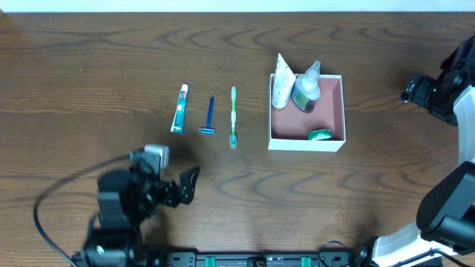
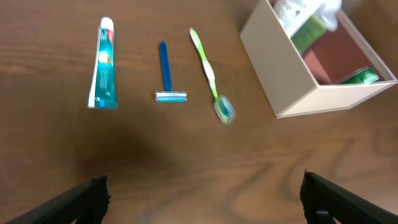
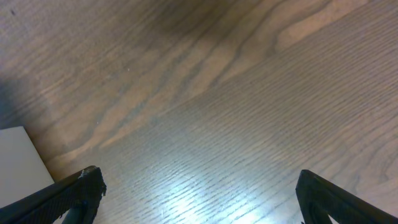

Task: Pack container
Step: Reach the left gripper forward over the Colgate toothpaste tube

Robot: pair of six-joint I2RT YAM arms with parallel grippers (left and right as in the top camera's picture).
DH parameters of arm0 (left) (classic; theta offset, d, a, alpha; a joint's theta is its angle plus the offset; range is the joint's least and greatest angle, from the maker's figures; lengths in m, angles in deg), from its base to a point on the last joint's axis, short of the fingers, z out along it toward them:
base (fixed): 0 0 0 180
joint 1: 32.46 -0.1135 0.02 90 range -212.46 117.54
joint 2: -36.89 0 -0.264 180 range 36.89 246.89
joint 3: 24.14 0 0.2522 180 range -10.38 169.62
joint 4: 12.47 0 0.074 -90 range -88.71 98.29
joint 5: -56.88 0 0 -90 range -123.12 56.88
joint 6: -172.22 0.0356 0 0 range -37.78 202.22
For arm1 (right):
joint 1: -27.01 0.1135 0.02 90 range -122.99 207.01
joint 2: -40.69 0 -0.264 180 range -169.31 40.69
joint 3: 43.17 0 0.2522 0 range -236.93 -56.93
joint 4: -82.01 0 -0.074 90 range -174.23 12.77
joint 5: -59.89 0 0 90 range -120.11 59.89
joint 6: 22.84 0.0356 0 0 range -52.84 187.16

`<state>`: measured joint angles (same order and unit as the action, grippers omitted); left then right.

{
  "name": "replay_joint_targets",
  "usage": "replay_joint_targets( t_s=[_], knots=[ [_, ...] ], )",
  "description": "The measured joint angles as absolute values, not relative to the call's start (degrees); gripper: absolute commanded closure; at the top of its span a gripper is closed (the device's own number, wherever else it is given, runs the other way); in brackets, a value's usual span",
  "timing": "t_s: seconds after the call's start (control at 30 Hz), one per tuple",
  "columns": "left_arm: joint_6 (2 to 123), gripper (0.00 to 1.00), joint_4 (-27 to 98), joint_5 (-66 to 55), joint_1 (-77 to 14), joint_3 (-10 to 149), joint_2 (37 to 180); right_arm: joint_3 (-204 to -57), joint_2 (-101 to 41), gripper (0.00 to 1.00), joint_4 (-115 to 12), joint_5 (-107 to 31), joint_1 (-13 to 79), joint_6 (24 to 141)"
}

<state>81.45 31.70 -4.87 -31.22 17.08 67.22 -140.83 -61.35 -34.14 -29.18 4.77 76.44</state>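
Observation:
The container [image 1: 342, 111], a square white-walled box with a pink inside, sits right of centre; it also shows in the left wrist view [image 2: 280, 68]. It holds a white tube [image 1: 281, 83], a clear bottle with green liquid [image 1: 306, 90] and a small green item [image 1: 320, 134]. Left of it lie a green toothbrush [image 1: 233, 115], a blue razor [image 1: 209, 116] and a toothpaste tube [image 1: 180, 107], also in the left wrist view: toothbrush [image 2: 208, 68], razor [image 2: 165, 71], toothpaste [image 2: 104, 65]. My left gripper [image 1: 185, 185] is open and empty, near the front. My right gripper [image 1: 410, 89] is open and empty, right of the container.
The dark wood table [image 1: 89, 74] carries everything. A white corner of the container shows at the left edge of the right wrist view [image 3: 18, 162]. A black cable [image 1: 44, 200] loops by the left arm at the front left.

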Motion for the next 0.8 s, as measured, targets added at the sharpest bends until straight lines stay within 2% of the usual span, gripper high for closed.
replay_joint_targets(
  t_s=[0.1,0.27,0.37,0.57,0.67,0.8],
  knots=[
    [82.74,0.02,36.88,-4.33,-31.22,26.33,77.4,-140.81,-61.35,0.01,-34.17,-29.2,4.77,76.59],
    [84.0,0.02,34.7,-3.93,-31.22,29.0,88.18,-140.79,-61.35,0.01,-34.19,-29.18,4.77,76.7],
    [84.2,0.02,37.47,-4.85,-31.2,33.06,94.76,-140.79,-61.35,0.01,-34.17,-29.18,4.77,76.79],
    [84.62,0.02,49.65,-10.45,-31.22,57.02,111.76,-140.74,-61.35,0.01,-34.19,-29.22,4.77,76.81],
    [84.86,0.02,48.73,-12.22,-31.22,64.3,119.0,-140.74,-61.35,0.01,-34.19,-29.2,4.77,76.81],
    [85.1,0.02,46.54,-13.97,-31.22,65.08,125.55,-140.74,-61.35,0.01,-34.17,-29.18,4.77,76.81]
  ],
)
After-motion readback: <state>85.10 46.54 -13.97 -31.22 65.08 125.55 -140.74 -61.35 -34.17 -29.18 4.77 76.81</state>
